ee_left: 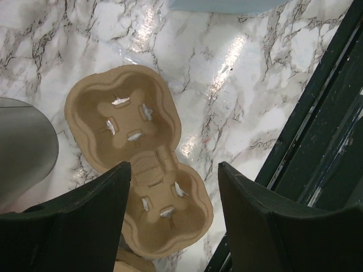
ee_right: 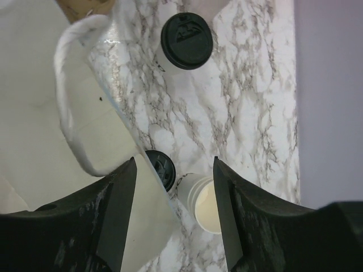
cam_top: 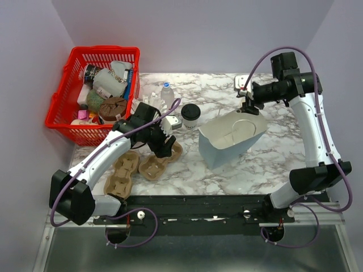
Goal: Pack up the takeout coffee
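Observation:
One takeout coffee cup (cam_top: 190, 115), cream with a black lid, stands upright left of the bag; it also shows in the right wrist view (ee_right: 186, 39). A second cream cup (ee_right: 201, 201) lies on its side between my right fingers' line of sight, next to a black lid (ee_right: 161, 169) half hidden by the bag's edge. The pale paper bag (cam_top: 229, 136) stands open and upright. My right gripper (cam_top: 248, 109) (ee_right: 174, 164) is open above the bag's back rim. My left gripper (cam_top: 164, 148) (ee_left: 174, 165) is open, just above a brown cardboard cup carrier (ee_left: 136, 164).
Two cardboard carriers (cam_top: 122, 173) lie on the marble table by the left arm. A red basket (cam_top: 62, 122) of mixed items stands at the back left. A clear water bottle (cam_top: 167, 93) stands behind the left gripper. The black rail (ee_left: 317, 113) runs along the near edge.

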